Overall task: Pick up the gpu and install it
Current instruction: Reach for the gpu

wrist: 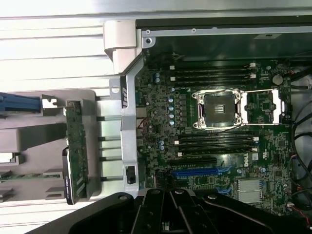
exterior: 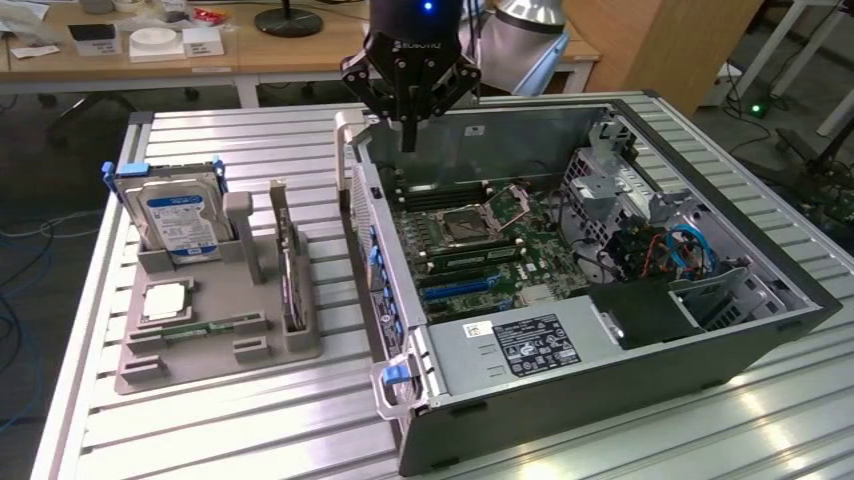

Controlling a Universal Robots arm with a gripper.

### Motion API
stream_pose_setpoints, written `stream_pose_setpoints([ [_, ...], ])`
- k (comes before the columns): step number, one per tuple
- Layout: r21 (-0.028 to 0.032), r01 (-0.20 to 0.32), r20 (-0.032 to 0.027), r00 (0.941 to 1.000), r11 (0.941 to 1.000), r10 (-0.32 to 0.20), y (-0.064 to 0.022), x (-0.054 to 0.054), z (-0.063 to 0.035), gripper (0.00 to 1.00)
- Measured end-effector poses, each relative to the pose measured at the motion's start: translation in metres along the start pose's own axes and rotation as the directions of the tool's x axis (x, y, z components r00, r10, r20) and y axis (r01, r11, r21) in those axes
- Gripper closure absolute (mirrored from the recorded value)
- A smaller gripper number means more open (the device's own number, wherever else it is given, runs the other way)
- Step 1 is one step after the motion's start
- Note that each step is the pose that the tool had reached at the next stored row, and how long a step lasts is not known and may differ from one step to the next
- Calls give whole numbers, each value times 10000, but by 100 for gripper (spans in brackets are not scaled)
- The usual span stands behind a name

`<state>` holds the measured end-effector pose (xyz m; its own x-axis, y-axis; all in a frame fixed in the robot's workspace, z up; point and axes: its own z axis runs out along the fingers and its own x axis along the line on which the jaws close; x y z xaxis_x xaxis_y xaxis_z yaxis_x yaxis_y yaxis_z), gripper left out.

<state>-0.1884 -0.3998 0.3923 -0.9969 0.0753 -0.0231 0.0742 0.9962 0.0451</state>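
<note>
My gripper (exterior: 408, 140) hangs closed and empty above the edge of the open computer case (exterior: 641, 390). The gpu (exterior: 287, 270) stands on edge in the grey holder (exterior: 200, 370) just beside the case. A clean pick needs jaws squared across its top edge.

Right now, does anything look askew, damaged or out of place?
Nothing stands out. The gpu stands on edge in the grey holder, the hard drive upright nearby, and the claw hangs shut and empty over the open case.
</note>
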Motion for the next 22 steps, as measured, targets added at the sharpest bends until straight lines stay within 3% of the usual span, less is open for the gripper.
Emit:
stream_pose_setpoints([
  [22,0,0,0,10000,10000,0,-15,160,-2,90],
])
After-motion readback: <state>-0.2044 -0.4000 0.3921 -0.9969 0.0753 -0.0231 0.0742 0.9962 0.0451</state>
